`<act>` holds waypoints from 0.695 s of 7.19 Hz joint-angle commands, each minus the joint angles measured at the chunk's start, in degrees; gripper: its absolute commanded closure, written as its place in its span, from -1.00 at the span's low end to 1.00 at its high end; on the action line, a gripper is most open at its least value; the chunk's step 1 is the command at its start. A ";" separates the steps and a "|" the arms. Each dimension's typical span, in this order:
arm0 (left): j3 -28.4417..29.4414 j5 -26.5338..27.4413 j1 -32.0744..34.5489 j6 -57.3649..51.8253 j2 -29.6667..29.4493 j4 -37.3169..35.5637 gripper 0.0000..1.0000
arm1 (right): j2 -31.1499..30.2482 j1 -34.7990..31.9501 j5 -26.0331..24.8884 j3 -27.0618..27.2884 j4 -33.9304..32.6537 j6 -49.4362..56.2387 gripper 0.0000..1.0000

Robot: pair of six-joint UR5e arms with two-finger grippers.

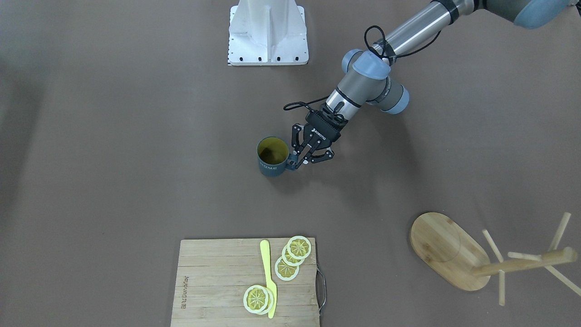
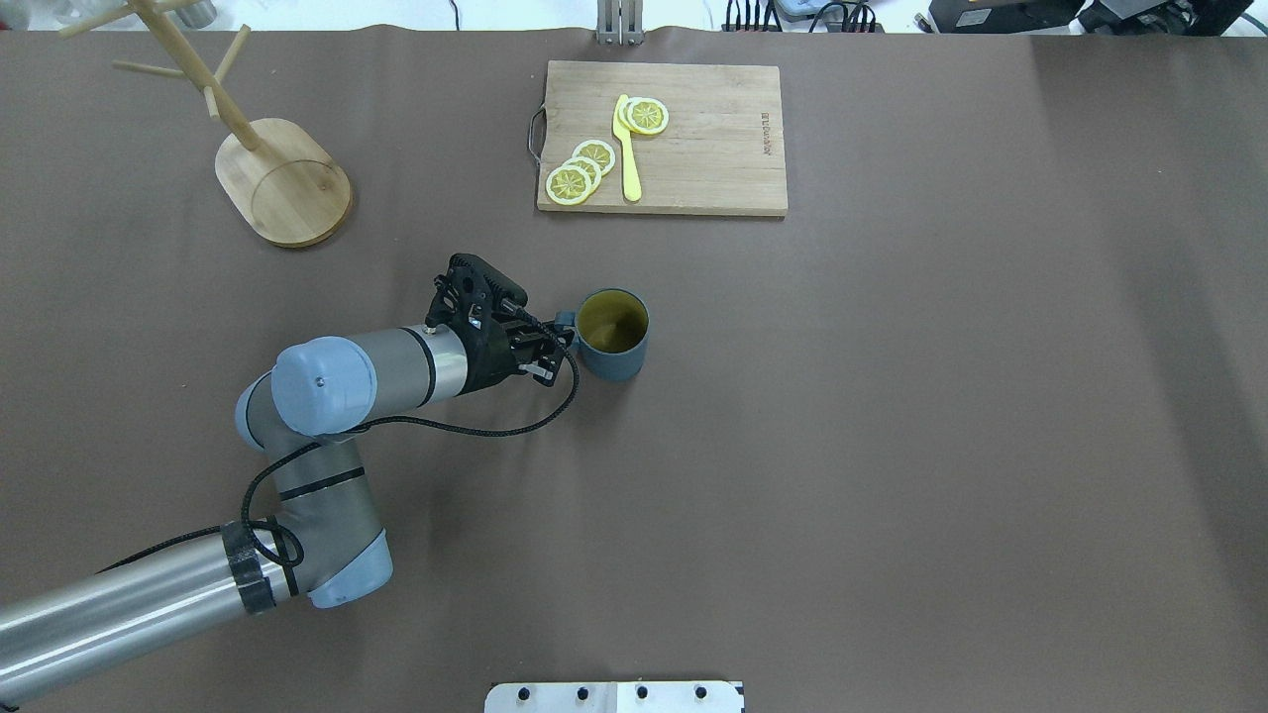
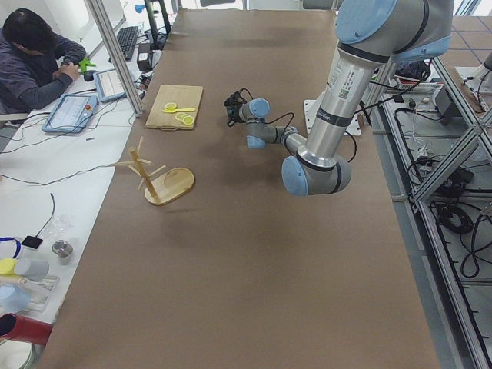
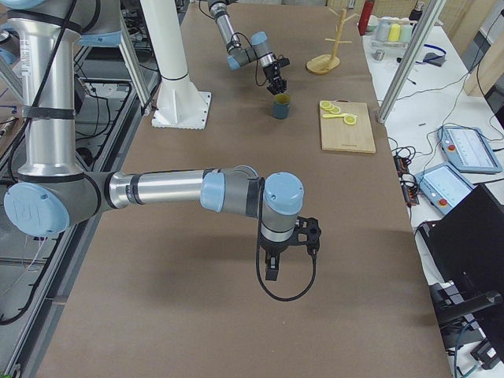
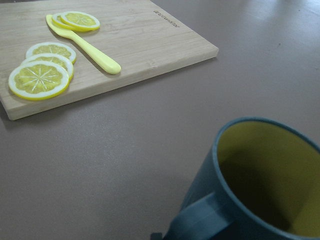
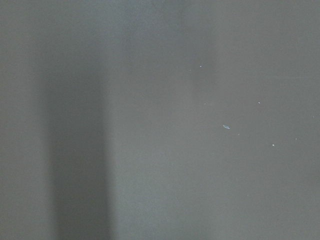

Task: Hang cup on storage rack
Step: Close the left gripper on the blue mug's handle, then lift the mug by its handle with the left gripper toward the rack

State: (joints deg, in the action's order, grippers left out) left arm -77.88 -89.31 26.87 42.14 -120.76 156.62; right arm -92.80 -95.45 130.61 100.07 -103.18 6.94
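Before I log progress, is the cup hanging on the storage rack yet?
No, the cup stands on the table beside the left gripper, apart from the storage rack.

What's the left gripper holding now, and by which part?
Cannot be told. The left gripper is at the squarish handle of the dark teal-blue mug with yellow inside, but a closed grip on it cannot be seen.

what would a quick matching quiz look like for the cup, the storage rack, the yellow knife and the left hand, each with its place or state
1 cup
2 storage rack
3 yellow knife
4 left hand

a lying on the cutting board
b pegs all bare
c at the cup's handle
d upright on the table, yellow inside

Pairs: 1-d, 2-b, 3-a, 4-c
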 commanded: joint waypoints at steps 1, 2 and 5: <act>0.00 -0.07 0.02 1.71 0.00 0.09 1.00 | 0.07 0.00 0.00 0.04 0.00 0.00 -1.00; 0.00 -0.07 0.11 1.72 0.00 0.09 1.00 | 0.07 0.00 0.00 0.04 0.09 0.00 -1.00; -0.08 -0.07 0.63 2.07 0.00 0.35 1.00 | 0.16 0.00 0.00 0.13 0.09 0.00 -1.00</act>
State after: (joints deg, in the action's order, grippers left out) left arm -77.95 -89.38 27.24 44.03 -120.76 156.81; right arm -92.70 -95.45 130.60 100.14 -103.14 6.94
